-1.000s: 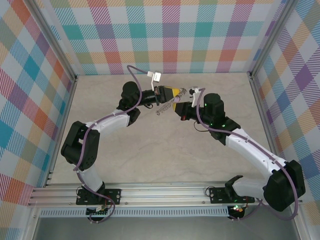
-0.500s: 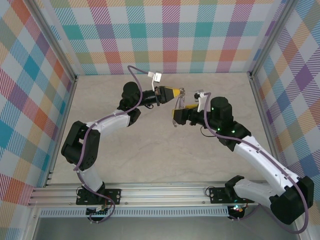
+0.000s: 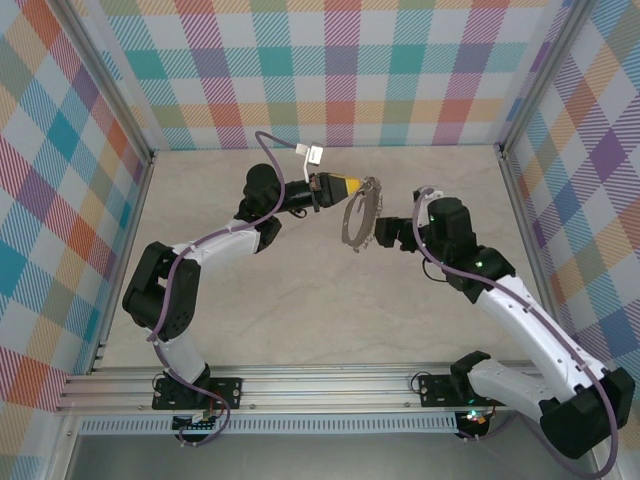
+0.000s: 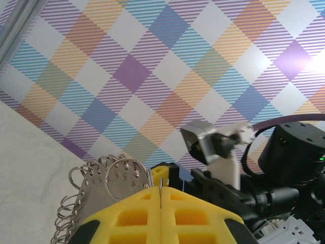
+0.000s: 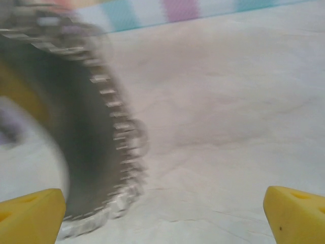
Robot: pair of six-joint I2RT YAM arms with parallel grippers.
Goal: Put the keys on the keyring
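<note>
The left arm (image 3: 200,250) and right arm (image 3: 520,310) reach toward each other over the back half of the pale marbled table (image 3: 300,300). Between them the keyring (image 4: 122,179) hangs from the left gripper (image 4: 160,192) — its yellow fingers are pressed tight together on the ring's rim. The right gripper (image 5: 162,216) stands just beside the ring and apart from it — its fingers are spread wide, holding nothing.

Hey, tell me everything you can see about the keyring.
The keyring is a large thin grey metal hoop, its rim fringed with many small silvery loops; the left wrist view shows tiny holes along the band. It hangs roughly on edge in mid-air, pinched at its top by the shut left hand. The open right hand sits close beside it, apparently not touching.
</note>
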